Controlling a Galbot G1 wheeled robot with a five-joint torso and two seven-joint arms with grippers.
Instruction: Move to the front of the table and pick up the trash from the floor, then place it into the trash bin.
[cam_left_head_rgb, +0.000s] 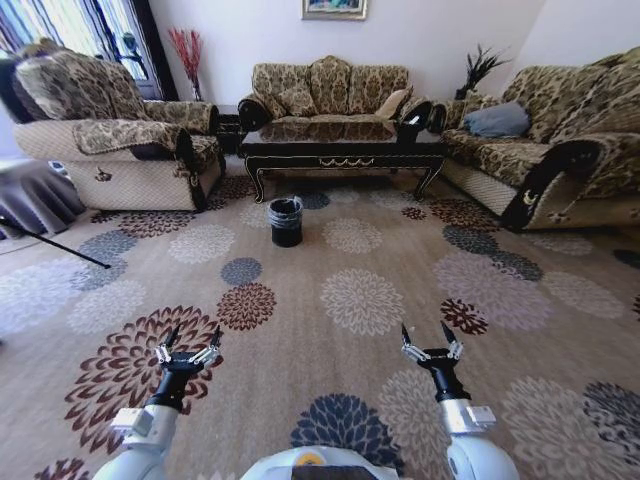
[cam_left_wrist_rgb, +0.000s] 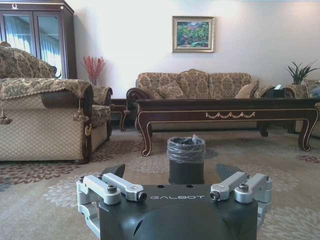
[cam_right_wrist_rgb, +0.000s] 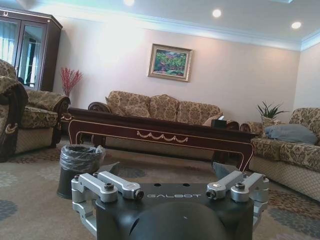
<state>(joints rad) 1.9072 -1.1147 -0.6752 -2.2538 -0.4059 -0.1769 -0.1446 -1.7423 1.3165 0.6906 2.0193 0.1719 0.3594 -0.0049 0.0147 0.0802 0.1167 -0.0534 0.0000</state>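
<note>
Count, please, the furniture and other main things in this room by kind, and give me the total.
Sofas: 3 (left, middle, right)
Coffee table: 1
Trash bin: 1
Framed picture: 1
Glass-door cabinet: 1
Green plant: 1
Grippers, both open: 2 (left gripper, right gripper)
Total: 10

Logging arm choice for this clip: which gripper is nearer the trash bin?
Left. The left gripper points forward, open, in front of the trash bin and a little to its left; the right gripper, also open, sits farther off to the bin's right.
</note>
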